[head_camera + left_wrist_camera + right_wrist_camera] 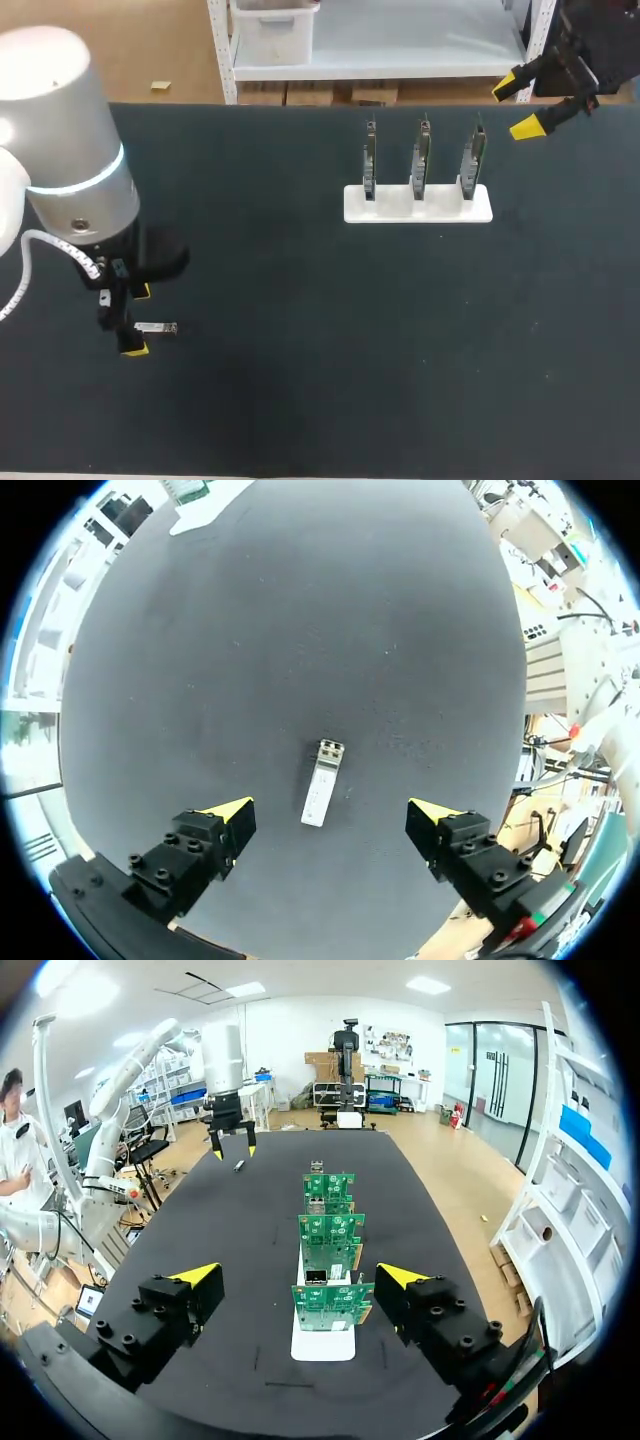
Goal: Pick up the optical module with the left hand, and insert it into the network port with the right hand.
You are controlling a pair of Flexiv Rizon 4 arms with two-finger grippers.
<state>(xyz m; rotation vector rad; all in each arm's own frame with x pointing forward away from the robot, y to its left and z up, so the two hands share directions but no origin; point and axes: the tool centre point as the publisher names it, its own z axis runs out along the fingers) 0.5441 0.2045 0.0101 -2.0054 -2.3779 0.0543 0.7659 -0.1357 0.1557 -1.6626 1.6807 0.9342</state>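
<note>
Spread wide, the left tool (pixel 330 813) hangs over the module (pixel 320 785). It lies flat on the dark surface (pixel 300 630) between the fingers (pixel 230 815), its long axis crossing their closing line. The right tool (pixel 517 108), also spread, hangs by the board rack (pixel 418 205), well apart.

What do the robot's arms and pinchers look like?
The left arm is a fat, round, silver-white tube with a glowing pale blue ring and a white cable curling beside it. The left gripper and right gripper are black, with two blocky fingers studded with bolts and tipped bright yellow.
</note>
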